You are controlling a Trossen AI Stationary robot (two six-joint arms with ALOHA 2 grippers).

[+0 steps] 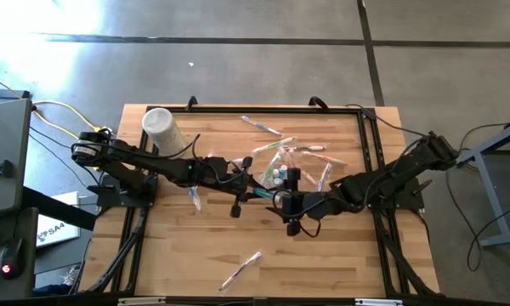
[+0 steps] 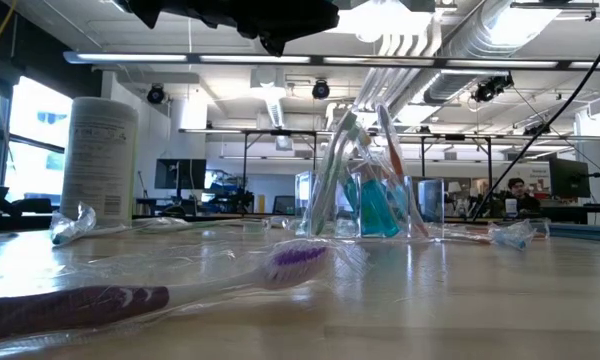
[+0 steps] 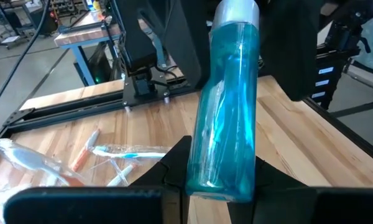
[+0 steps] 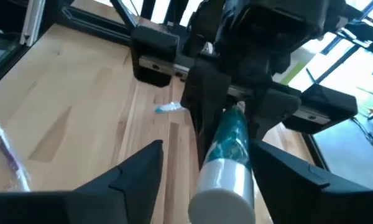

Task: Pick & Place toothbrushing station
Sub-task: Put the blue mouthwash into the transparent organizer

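One teal tube (image 3: 227, 106) (left jaw's grip), one white tub (image 1: 161, 129).

The floor (image 1: 263, 51) is grey concrete with dark seams, brightest at 11 o'clock. The wooden tabletop (image 1: 323, 246) sits centred in a black frame (image 1: 367, 136). A desk (image 1: 0, 144) stands at 9 o'clock. Windows (image 2: 20, 140) lie at 9 o'clock in the low view. Ceiling ducts (image 2: 420, 40) and strip lights (image 2: 180, 58) run overhead.
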